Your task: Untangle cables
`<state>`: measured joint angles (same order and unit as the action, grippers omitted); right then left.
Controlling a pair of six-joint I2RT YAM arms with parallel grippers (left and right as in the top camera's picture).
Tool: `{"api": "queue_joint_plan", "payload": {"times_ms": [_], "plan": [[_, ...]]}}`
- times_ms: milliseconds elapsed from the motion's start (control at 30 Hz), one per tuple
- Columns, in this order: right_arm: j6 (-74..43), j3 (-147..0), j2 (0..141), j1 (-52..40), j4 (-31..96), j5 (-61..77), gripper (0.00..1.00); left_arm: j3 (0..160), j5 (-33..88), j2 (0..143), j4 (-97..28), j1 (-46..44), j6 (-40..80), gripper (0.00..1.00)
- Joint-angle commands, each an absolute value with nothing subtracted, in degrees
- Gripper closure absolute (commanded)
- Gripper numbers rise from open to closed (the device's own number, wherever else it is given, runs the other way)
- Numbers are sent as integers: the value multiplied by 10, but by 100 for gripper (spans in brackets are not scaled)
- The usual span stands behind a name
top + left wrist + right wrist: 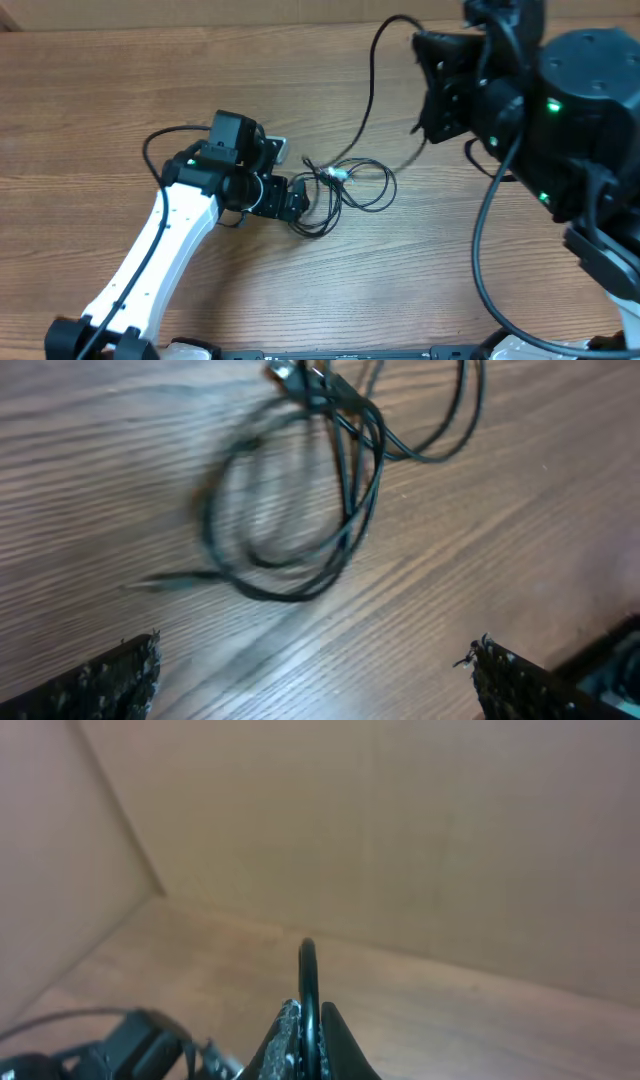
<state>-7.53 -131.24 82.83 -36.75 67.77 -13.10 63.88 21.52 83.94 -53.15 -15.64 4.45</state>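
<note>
A: Cables (335, 174)?
B: Loose tangle mid-surface (100, 90), just right of left fingers (120, 675). Those gape wide, empty. One of the cables climbs to right fingers (285, 1035), pinched tight on it.
A: Obstructions?
B: Right arm's thick cord (478, 250) near, apart from tangle.

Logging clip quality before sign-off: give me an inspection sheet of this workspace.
Surface: wooden table, bare grain.
Job's things: thin black cables looped in one tangle, one strand rising toward the right arm.
Clutter: nothing seen.
Tools: left tool open, empty, near the loops; right tool shut on a strand.
Cables: thick cord hangs along the right arm.
Surroundings: plain brown walls.
</note>
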Motion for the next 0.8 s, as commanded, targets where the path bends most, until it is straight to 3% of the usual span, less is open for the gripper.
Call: {"api": "queue_joint_plan", "payload": {"times_ms": [0, 400, 600, 767], "plan": [[-52, -1364, 823, -367, 673, -196, 96, 637, 260, 843, -532, -154, 23, 1], [97, -1393, 830, -366, 562, -498, 96, 637, 307, 843, -523, -165, 21, 0], [100, -1392, 830, -366, 588, -510, 96, 637, 296, 843, -491, -191, 11, 0], [77, -1392, 830, -366, 612, -507, 96, 636, 189, 849, -478, -220, -4, 0]]}}
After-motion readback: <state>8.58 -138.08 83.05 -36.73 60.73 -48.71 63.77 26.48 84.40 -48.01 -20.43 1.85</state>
